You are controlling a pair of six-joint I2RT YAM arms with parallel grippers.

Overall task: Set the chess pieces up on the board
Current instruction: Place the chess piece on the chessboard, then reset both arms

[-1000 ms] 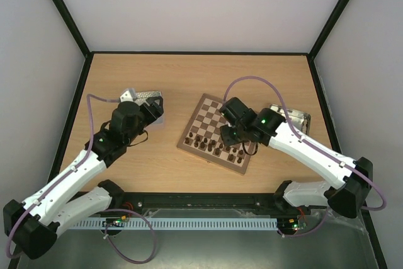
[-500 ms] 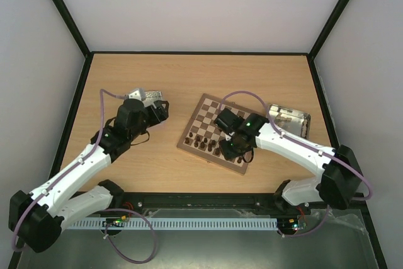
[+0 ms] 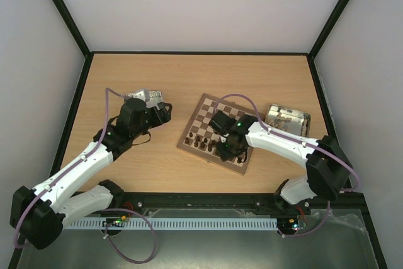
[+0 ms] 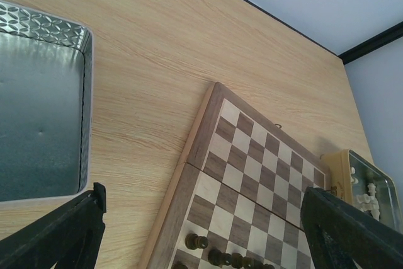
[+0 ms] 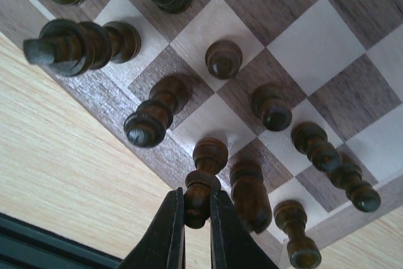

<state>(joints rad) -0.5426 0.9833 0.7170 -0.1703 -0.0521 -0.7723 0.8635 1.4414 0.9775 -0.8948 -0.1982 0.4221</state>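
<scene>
**Right arm grips a dark piece at the board's near edge; left arm hangs wide open by the grey tray**

The wooden surface (image 3: 208, 74) carries everything. The board (image 3: 203, 113) lies near its middle, turned a little askew, between two trays. To its left sits the grey metal tray (image 4: 38, 92), with its smooth floor and dimpled walls showing from the left wrist view. To its right sits the yellow-sided tray (image 3: 307, 118), with pale chessmen (image 3: 283, 118) lying in it.

The left arm (image 3: 82, 165) reaches out beside the grey tray. Its left fingers (image 4: 63, 231) are spread wide apart above the strip between tray and board. The right arm (image 3: 283, 146) bends across the board. Its right fingers (image 5: 167, 231) are pinched narrow on the head of one dark piece (image 5: 203, 174), whose base points at the edge row. I cannot tell whether that base touches the wood.

The other chess pieces (image 3: 203, 141) crowd the two nearest rows.

Compared with a second ago, the right arm has swung left and nearer, so the yellow-sided tray, half covered then, now shows whole. The left wrist has shifted a little right and covers more of the grey tray. The board and both trays lie where they were.
</scene>
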